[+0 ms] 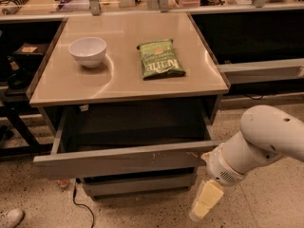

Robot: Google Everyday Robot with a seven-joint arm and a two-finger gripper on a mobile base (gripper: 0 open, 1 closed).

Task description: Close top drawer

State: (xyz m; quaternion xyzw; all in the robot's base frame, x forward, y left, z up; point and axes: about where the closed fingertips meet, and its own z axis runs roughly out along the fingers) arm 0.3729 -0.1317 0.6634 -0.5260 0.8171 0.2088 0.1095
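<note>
The top drawer (118,159) is a wide grey drawer pulled out from under the table. Its flat front panel has small white scuffs and its shallow box interior (128,127) looks dark and holds nothing I can see. My white arm (259,141) comes in from the right. My gripper (204,201) hangs at its end, cream-coloured, just below and in front of the drawer's right front corner. It does not touch the panel as far as I can see.
A white bowl (88,51) and a green chip bag (159,60) lie on the tan table top (123,82). A lower grey drawer front (137,185) sits beneath. A cable (80,205) and a shoe (9,217) lie on the speckled floor at the left.
</note>
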